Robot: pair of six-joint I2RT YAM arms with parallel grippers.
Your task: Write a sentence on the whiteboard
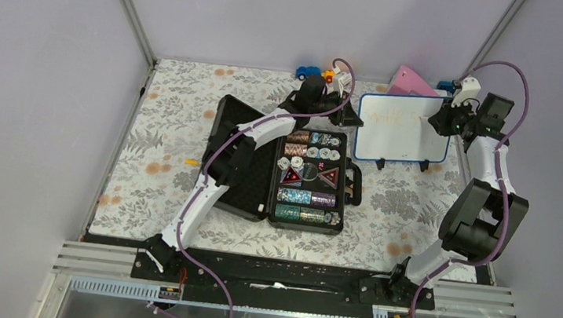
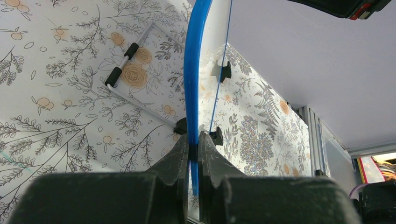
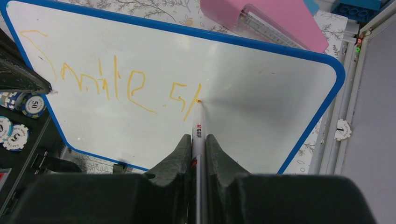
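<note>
Blue frame pinched tight in the left fingers [image 2: 173,156], the whiteboard [image 1: 403,136] stands upright at the far right of the flowered bench [image 1: 172,116]. The orange sentence [image 3: 107,84] runs across it. The right fingers [image 3: 173,158] clamp a marker [image 3: 198,128], its tip touching the board.

Up at about one o'clock on the table stands the whiteboard [image 1: 403,136], a small white panel in a thin blue frame with rounded corners, upright on two little black feet [image 1: 379,165], its face turned toward six o'clock. The left gripper [image 2: 194,140] pinches its nine-o'clock edge. The sentence [image 3: 112,86] runs in pale yellow-orange strokes across the upper left of the face: "Smile", then two or three unfinished marks, with the tip of the marker [image 3: 198,135] touching the last one.
</note>
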